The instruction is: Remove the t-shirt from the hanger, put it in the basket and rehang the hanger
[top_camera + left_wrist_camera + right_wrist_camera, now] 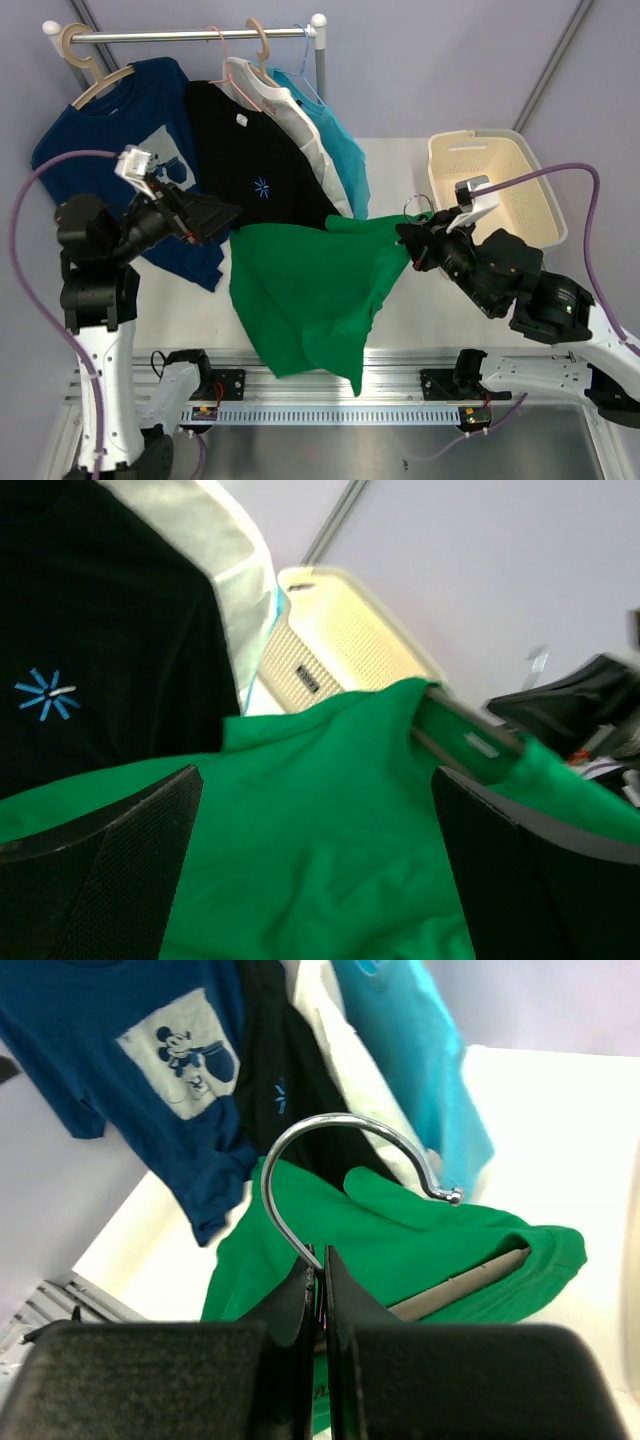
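Item: plain bright green t-shirt (310, 300), judged soft, light, limp. Draped over white bench (440, 320) on thin grey-brown hanger (460, 1282).
Right tool (318, 1260) clamped on slim metal hook (335, 1118).
Left tool (315, 860) fingers apart, fabric between.
Suggested hold: shoulder fabric near collar.

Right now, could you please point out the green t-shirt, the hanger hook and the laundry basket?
green t-shirt (300, 300), top external view, mid-body.
hanger hook (340, 1118), right wrist view, top of curve.
laundry basket (480, 158), top external view, inner wall.
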Robot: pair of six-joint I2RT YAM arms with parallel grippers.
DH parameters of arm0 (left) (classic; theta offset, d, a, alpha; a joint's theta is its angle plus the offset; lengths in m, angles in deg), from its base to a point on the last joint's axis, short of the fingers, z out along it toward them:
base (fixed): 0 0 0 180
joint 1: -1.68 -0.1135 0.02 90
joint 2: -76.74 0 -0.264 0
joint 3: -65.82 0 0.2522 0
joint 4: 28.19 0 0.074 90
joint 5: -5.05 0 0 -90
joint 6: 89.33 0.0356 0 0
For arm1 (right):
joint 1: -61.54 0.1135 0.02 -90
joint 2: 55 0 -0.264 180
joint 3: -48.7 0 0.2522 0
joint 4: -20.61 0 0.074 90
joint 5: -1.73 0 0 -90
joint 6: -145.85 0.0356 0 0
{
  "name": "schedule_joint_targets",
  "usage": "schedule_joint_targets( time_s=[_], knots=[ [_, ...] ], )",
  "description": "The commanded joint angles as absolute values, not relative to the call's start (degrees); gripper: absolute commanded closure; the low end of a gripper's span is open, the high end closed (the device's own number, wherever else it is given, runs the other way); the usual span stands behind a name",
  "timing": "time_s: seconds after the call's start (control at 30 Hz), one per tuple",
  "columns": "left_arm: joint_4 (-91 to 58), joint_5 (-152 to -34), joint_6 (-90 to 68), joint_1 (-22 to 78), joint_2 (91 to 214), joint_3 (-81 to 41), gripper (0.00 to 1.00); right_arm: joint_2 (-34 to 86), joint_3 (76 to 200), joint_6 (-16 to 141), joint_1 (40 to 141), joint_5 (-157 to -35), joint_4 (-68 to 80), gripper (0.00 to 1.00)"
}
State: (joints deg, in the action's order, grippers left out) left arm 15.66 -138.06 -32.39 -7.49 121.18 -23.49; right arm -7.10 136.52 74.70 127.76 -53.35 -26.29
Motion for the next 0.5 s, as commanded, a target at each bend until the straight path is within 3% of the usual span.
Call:
schedule_joint_targets(
  time_s=[0.0,0.17,0.47],
  knots=[
    [14.8,-133.8,-24.4,2.4,123.8,-21.2,0.01,-10.0,142.0,73.2,127.7,-48.5,-29.2,1.0],
    [15.4,-118.5,-17.5,26.0,131.2,-21.1,0.01,-10.8,149.7,72.3,127.8,-49.9,-34.4,1.0],
    [14.3,-113.1,-15.4,39.1,129.0,-18.9,0.01,-3.4,168.5,69.9,127.8,-47.1,-41.9,1.0]
  ],
)
